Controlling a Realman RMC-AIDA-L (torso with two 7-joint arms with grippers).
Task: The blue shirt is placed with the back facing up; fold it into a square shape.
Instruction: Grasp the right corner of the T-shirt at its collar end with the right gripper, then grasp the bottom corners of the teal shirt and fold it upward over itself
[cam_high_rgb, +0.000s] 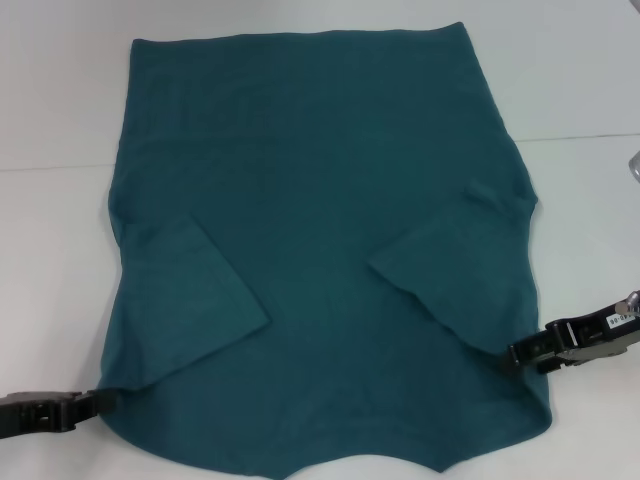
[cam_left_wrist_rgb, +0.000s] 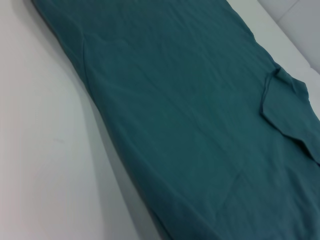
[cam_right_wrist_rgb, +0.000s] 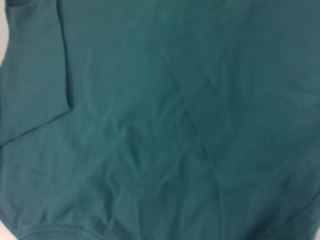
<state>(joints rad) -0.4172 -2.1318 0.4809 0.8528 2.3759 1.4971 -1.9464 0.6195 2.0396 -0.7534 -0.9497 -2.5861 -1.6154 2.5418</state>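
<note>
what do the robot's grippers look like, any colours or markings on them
Both are black, blocky metal-and-plastic pieces. The left gripper is all black with ridged, latch-like sections. The right gripper is black too, with a silver-grey part behind it carrying a small white label with dark print, too small to read.

The blue shirt lies flat on the white tabletop and fills most of this view, its plain side up with only soft wrinkles and no lettering showing. One sleeve is folded in onto the body, its edge making an angled flap. The shirt's long side edge runs slantwise beside bare tabletop. A pale seam crosses the tabletop past the shirt.
</note>
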